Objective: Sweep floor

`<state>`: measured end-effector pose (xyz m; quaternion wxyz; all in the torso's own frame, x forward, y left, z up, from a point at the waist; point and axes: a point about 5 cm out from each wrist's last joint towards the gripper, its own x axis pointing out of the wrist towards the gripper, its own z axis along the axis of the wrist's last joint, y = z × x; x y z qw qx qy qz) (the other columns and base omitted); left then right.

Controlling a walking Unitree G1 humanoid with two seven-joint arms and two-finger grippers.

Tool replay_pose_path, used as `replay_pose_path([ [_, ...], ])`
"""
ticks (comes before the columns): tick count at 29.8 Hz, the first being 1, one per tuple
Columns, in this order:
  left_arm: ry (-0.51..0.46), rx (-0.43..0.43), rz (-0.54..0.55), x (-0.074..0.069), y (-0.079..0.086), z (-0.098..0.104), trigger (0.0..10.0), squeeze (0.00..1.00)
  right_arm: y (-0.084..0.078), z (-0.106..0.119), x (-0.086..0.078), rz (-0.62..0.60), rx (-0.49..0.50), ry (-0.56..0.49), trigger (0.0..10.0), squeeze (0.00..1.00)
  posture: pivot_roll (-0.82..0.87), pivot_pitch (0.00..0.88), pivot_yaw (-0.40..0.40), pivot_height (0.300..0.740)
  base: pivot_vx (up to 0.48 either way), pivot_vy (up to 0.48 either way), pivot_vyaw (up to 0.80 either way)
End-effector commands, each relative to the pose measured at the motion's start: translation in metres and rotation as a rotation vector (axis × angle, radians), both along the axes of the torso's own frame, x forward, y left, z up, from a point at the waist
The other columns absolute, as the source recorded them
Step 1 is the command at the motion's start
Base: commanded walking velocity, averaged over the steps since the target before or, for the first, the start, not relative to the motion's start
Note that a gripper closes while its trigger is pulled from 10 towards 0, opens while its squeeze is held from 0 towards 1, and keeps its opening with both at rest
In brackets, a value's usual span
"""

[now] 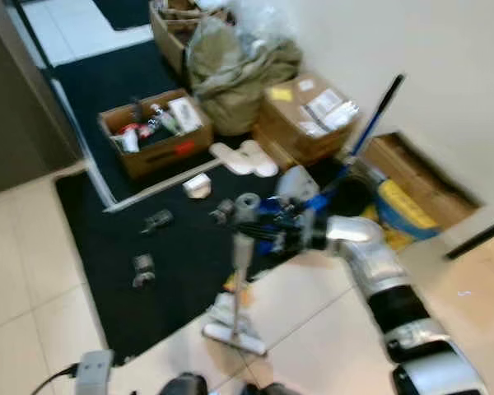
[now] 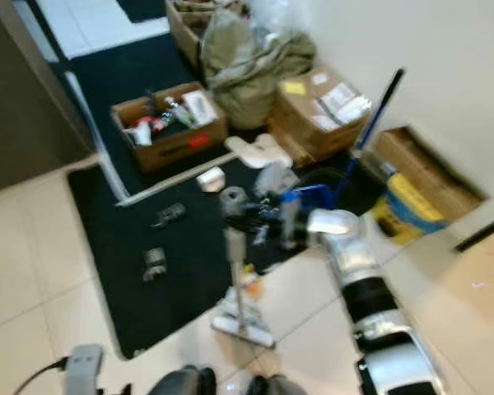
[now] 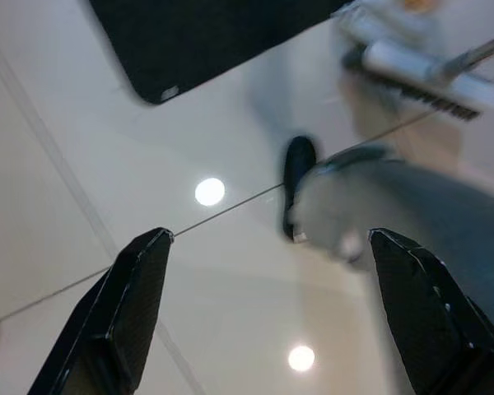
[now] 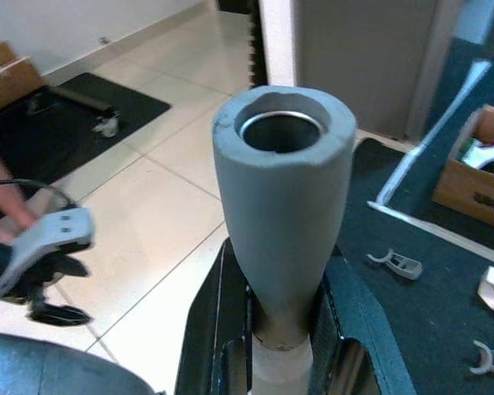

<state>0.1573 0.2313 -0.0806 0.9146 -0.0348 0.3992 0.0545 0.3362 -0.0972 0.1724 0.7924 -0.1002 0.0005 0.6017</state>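
Note:
A broom stands nearly upright in front of me. Its grey foam grip (image 1: 246,206) is at the top, and its pale head (image 1: 233,332) rests on the tiles at the edge of the black mat (image 1: 189,263). My right gripper (image 1: 262,227) reaches in from the right and is shut on the handle just below the grip. In the right wrist view the grip (image 4: 280,197) rises between the two black fingers (image 4: 218,329). Small grey clips (image 1: 156,220) and a white scrap (image 1: 198,185) lie on the mat. My left gripper (image 3: 269,237) hangs open over the tiles.
Cardboard boxes (image 1: 152,132) and a stuffed olive bag (image 1: 235,70) line the far side of the mat. White slippers (image 1: 245,158) lie beside them. A blue-handled tool (image 1: 375,119) and a yellow-blue container (image 1: 405,210) stand by the wall on the right. A grey device with a cable (image 1: 93,370) sits near left.

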Motion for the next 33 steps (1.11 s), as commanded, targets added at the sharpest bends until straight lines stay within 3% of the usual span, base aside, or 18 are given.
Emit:
replay_pose_path([
  [1, 0.065, -0.001, 0.039, -0.019, 0.005, -0.007, 10.0, 0.00, 0.005, -0.003, -0.005, 0.039, 0.007, 0.019, 10.0, 0.00, 0.05, 0.198, -0.027, 0.740, 0.000, 0.000, 0.00],
  [4, 0.083, -0.001, 0.055, -0.024, 0.006, -0.009, 10.0, 0.00, 0.021, -0.013, -0.016, 0.149, 0.001, 0.035, 10.0, 0.00, 0.05, 0.212, -0.038, 0.740, 0.000, 0.000, 0.00],
  [12, 0.088, 0.019, 0.047, -0.029, 0.010, -0.009, 10.0, 0.00, 0.035, -0.024, -0.031, 0.257, 0.035, 0.090, 10.0, 0.00, 0.07, 0.234, -0.037, 0.740, 0.000, 0.000, 0.00],
  [16, 0.084, 0.025, 0.038, -0.028, 0.013, -0.008, 10.0, 0.00, 0.038, -0.026, -0.033, 0.268, 0.034, 0.094, 10.0, 0.00, 0.07, 0.238, -0.035, 0.740, 0.000, 0.000, 0.00],
  [22, 0.069, 0.049, 0.009, -0.021, 0.018, -0.004, 10.0, 0.00, 0.042, -0.028, -0.033, 0.243, 0.049, 0.091, 10.0, 0.00, 0.07, 0.246, -0.028, 0.740, 0.000, -0.474, 0.00],
  [28, 0.013, 0.090, -0.006, -0.006, 0.020, 0.003, 10.0, 0.00, 0.057, -0.025, -0.033, 0.185, 0.084, 0.052, 10.0, 0.00, 0.08, 0.259, -0.028, 0.740, 0.000, 0.000, 0.00],
  [30, -0.047, 0.147, -0.050, 0.011, 0.019, 0.011, 10.0, 0.00, 0.069, -0.024, -0.035, 0.156, 0.120, 0.059, 10.0, 0.00, 0.08, 0.271, -0.033, 0.740, 0.000, 0.000, 0.00],
  [31, -0.047, 0.147, -0.050, 0.011, 0.019, 0.011, 10.0, 0.00, 0.069, -0.024, -0.035, 0.156, 0.120, 0.059, 10.0, 0.00, 0.08, 0.271, -0.033, 0.740, 0.000, 0.000, 0.00],
  [33, -0.120, 0.200, -0.085, 0.032, 0.019, 0.023, 10.0, 0.00, 0.075, -0.024, -0.032, 0.114, 0.156, 0.072, 10.0, 0.00, 0.09, 0.275, -0.031, 0.740, 0.000, 0.000, 0.00],
])
